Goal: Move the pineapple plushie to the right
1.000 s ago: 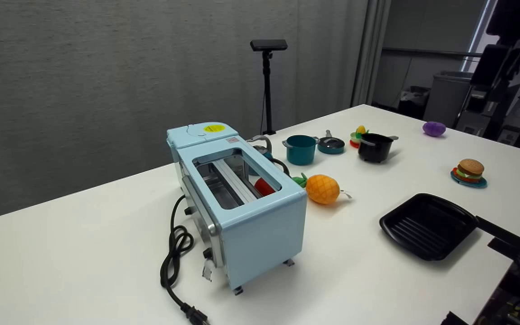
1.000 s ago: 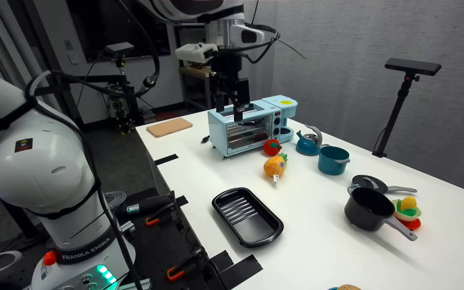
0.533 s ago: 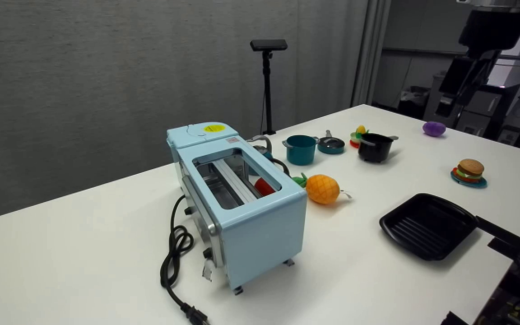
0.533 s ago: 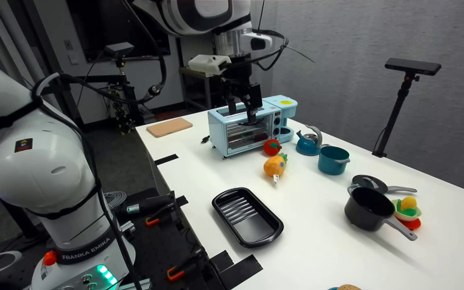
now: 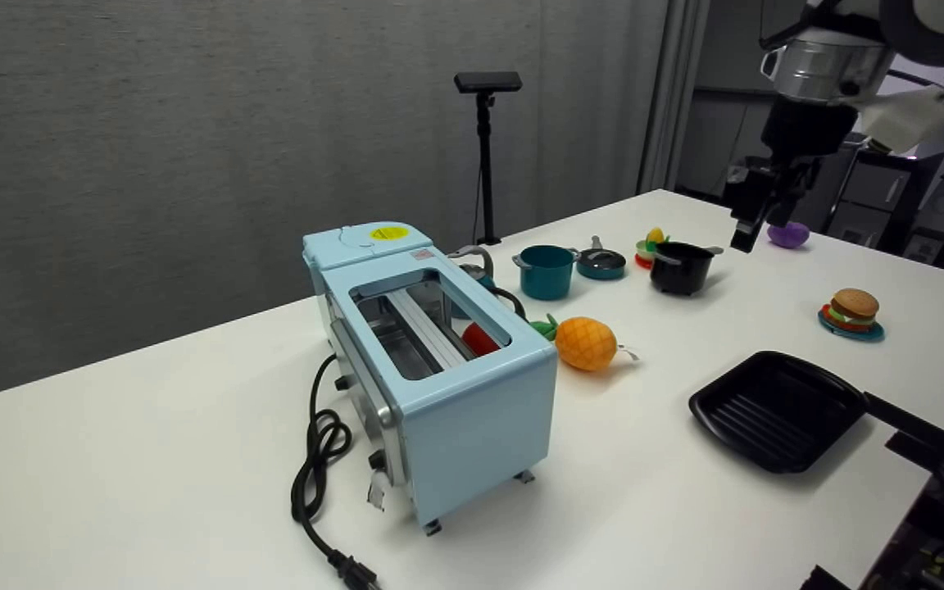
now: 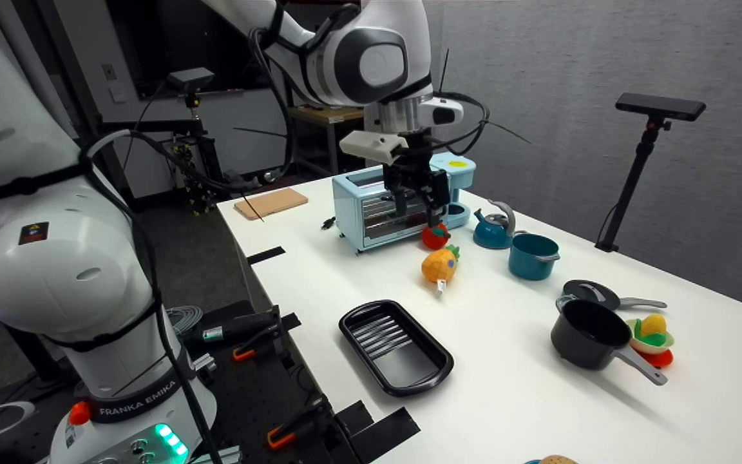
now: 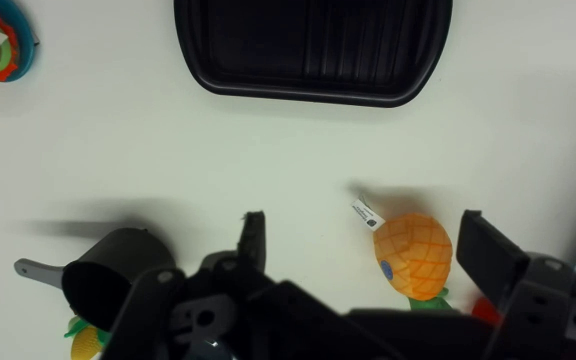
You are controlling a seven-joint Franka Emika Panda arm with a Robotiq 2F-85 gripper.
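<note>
The pineapple plushie is an orange-yellow rounded toy with green leaves and a white tag. It lies on its side on the white table in both exterior views (image 5: 587, 344) (image 6: 439, 265), near the toaster. My gripper (image 6: 418, 214) is open and empty, in the air above the table; it also shows in an exterior view (image 5: 761, 228). In the wrist view the plushie (image 7: 413, 255) appears between the spread fingers (image 7: 362, 215), closer to the right-hand finger and below them, not touched. The gripper body hides part of its leaves.
The light-blue toaster (image 5: 480, 442) stands close to the plushie. A red toy (image 6: 435, 236) lies beside the leaves. A black tray (image 6: 397, 348), teal pot (image 6: 532, 258), blue kettle (image 6: 492, 232), black saucepan (image 6: 587, 338) and burger toy (image 5: 853, 305) stand around.
My gripper has come down and moved towards the plushie: right and down in one exterior view, left and down in another. It stays open. The plushie has not moved.
</note>
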